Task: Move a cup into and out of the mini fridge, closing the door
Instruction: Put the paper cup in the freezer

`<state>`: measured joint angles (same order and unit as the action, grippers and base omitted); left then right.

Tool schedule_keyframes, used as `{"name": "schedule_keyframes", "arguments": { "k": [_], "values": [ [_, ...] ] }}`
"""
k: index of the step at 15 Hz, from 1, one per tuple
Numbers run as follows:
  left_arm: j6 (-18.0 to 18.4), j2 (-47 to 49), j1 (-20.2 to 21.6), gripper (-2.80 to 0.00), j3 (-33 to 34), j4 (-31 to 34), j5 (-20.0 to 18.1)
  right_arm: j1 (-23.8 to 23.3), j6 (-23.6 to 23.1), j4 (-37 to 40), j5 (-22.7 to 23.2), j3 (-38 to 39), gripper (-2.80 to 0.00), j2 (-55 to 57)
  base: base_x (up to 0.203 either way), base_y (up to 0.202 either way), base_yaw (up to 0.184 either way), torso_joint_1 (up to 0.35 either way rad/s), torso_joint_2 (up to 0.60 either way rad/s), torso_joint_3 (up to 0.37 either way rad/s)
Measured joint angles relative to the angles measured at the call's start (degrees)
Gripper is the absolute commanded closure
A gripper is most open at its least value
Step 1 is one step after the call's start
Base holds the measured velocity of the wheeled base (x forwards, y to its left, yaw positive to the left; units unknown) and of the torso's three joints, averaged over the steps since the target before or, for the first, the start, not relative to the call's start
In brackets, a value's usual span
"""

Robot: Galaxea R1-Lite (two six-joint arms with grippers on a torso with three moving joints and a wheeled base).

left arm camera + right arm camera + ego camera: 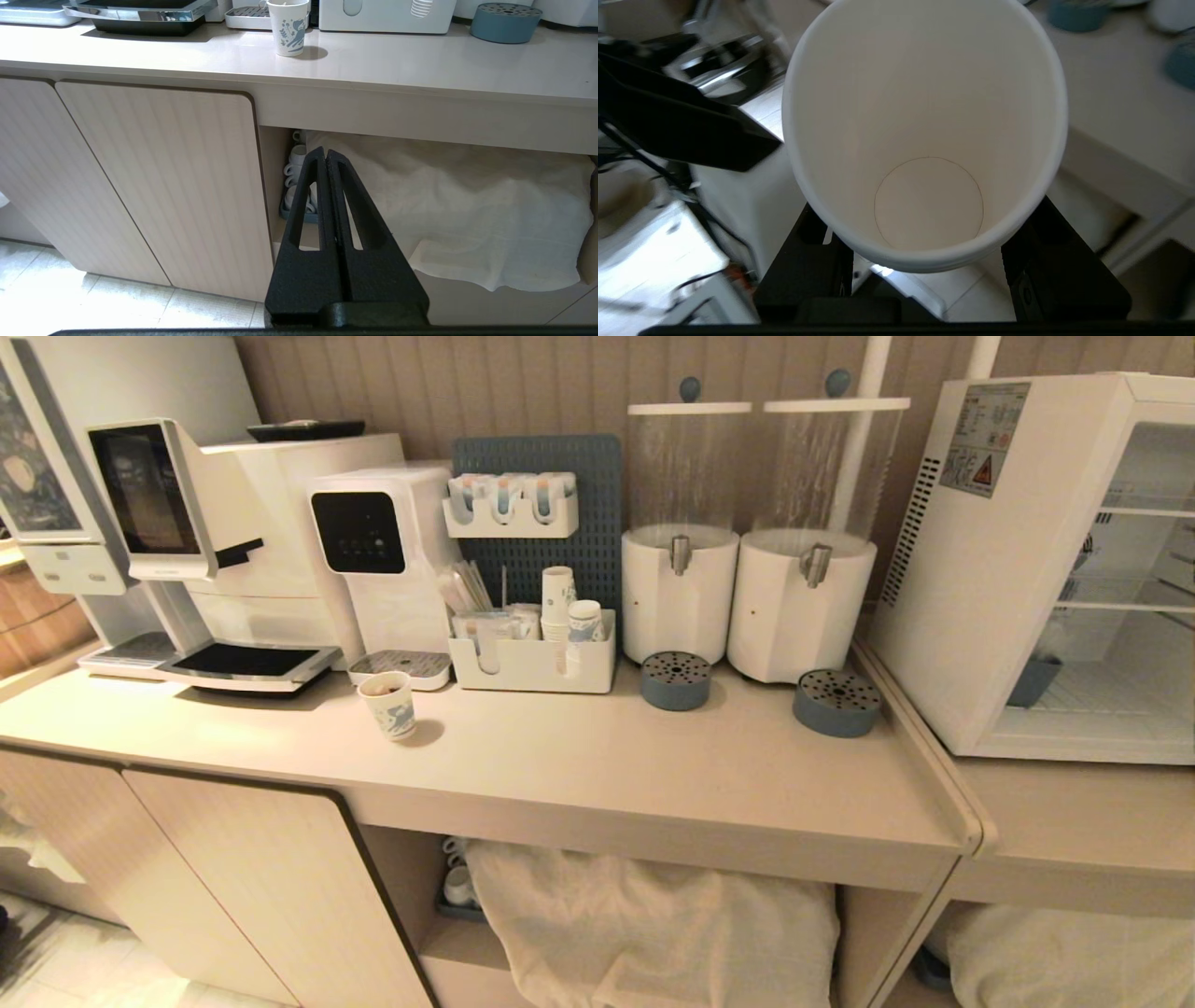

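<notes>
Right gripper [924, 261] clamped around the cup [924, 130] — mouth toward its wrist, left gripper [325, 156] closed, low beside the cabinet door [173, 186]

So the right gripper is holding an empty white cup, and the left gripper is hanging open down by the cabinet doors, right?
Nearly. The right gripper does hold the empty white cup; the right wrist view shows its clean inside. The left gripper is not open, though: the left wrist view shows its two black fingers pressed together, shut and holding nothing, down in front of the cabinet doors.
</notes>
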<state>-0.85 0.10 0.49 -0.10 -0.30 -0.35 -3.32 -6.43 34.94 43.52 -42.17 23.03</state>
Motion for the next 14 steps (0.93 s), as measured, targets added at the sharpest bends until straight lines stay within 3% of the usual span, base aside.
{"name": "schedule_keyframes", "arguments": {
  "k": [2, 4, 6, 8, 9, 11, 14],
  "values": [
    [0.0, 0.0, 0.0, 0.0, 0.0, 0.0, 0.0, 1.4, 1.7, -5.2, -9.7, 6.5, 0.0, -9.2, 0.0, 0.0, 0.0, 0.0, 0.0, 0.0],
    [0.0, 0.0, 0.0, 0.0, 0.0, 0.0, 0.0, 2.3, 3.5, -13.2, -26.1, 16.1, 0.0, -17.1, 0.0, 0.0, 0.0, 0.0, 0.0, 0.0],
    [0.0, 0.0, 0.0, 0.0, 0.0, 0.0, 0.0, 2.7, 3.8, -23.8, -38.7, 26.2, 0.0, -20.4, 0.0, 0.0, 0.0, 0.0, 0.0, 0.0],
    [0.0, 0.0, 0.0, 0.0, 0.0, 0.0, 0.0, 2.9, 2.0, -34.5, -46.9, 36.1, 0.0, -22.0, 0.0, 0.0, 0.0, 0.0, 0.0, 0.0],
    [0.0, 0.0, 0.0, 0.0, 0.0, 0.1, 0.0, 2.9, 1.4, -38.0, -48.3, 39.1, 0.0, -22.4, 0.0, 0.0, 0.0, 0.0, 0.0, 0.0],
    [0.1, 0.0, 0.0, 0.0, 0.0, 0.1, 0.0, 3.1, 1.3, -35.9, -46.2, 39.8, 0.0, -22.9, 0.0, 0.0, 0.0, 0.0, 0.0, 0.0],
    [0.1, 0.0, 0.0, 0.0, 0.0, 0.1, 0.0, 3.2, 3.7, -20.9, -42.8, 36.6, 0.0, -23.0, 0.0, 0.0, 0.0, 0.0, 0.0, 0.0]
  ]
}}
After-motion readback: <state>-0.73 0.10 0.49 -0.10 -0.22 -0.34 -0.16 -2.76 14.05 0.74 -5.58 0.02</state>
